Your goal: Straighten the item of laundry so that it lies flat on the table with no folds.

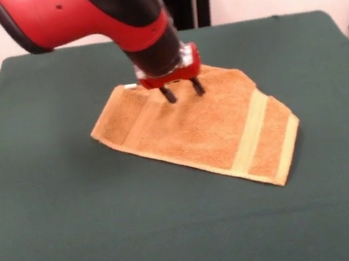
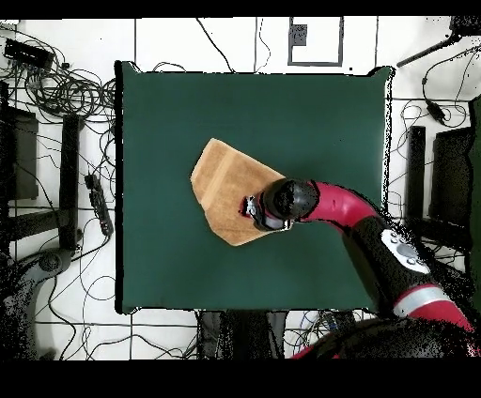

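The golden-orange towel [image 1: 194, 131] lies on the dark green table [image 1: 79, 236], a little beyond its middle, turned at an angle. It has a pale yellowish band near its right end and a fainter one near its left end. Its far right corner looks cut off at a slant, as if folded. A small white label [image 1: 130, 86] shows at its far edge. My gripper [image 1: 183, 92] is open, with both dark fingers pointing down and their tips a little way in from the towel's far edge. In the overhead view the towel [image 2: 221, 178] lies left of centre and the gripper [image 2: 254, 208] covers its lower right part.
The red and black arm [image 2: 376, 221] reaches in from the lower right of the overhead view. Cables and dark equipment [image 2: 56, 94] lie on the floor around the table [image 2: 310, 122]. Green cloth surrounds the towel on all sides.
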You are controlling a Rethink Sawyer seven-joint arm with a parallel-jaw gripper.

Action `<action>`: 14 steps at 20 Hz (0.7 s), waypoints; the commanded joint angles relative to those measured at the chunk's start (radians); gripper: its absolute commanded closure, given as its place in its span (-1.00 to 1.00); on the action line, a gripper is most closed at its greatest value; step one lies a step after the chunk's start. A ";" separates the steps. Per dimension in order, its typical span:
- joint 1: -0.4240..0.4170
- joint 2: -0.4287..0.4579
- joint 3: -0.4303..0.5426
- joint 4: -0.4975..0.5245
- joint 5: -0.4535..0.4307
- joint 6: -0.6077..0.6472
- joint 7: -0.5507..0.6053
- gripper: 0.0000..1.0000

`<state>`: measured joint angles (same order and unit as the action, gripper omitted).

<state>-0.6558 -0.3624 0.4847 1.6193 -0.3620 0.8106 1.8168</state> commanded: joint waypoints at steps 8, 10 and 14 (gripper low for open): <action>0.201 0.215 0.006 -0.254 0.130 0.166 0.073 -1.00; 0.221 0.251 -0.003 -0.297 0.131 0.144 0.083 -1.00; 0.218 0.306 -0.002 -0.338 0.124 0.109 0.040 -1.00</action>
<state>-0.5071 -0.2529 0.4619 1.4194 -0.2728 1.0314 1.8172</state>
